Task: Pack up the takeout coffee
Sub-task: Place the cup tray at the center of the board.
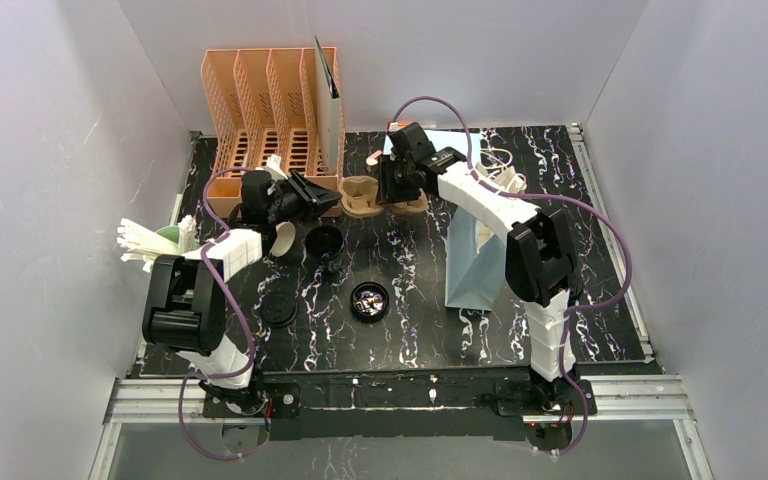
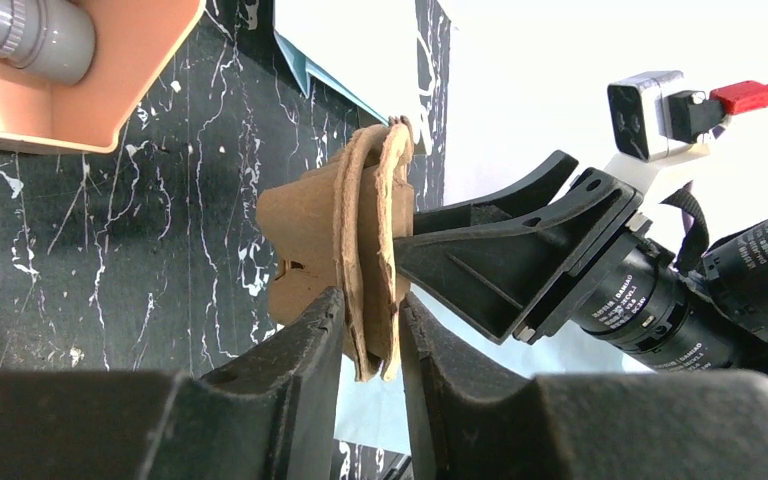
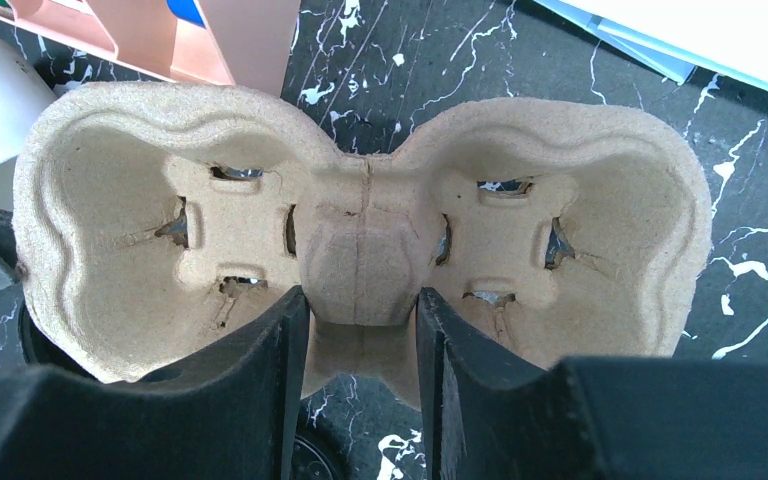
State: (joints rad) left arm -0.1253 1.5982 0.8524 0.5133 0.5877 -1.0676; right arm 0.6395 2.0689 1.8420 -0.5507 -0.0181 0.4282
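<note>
Left fingers [image 2: 300, 345] pinched narrow on rim of brown moulded-pulp two-cup carrier [image 3: 360, 230], near table's [image 1: 420, 330] far edge. Right fingers [image 3: 275, 350] clamped its centre ridge. Small dark disposable cup [image 1: 325, 241] stood open left of table's middle; round black plastic lid [image 1: 278, 308] lay toward near edge.

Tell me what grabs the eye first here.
Both arms meet at the far middle, where the left gripper and right gripper each pinch the brown pulp carrier. A light-blue paper bag stands at right; an open dark cup sits left of centre.
</note>
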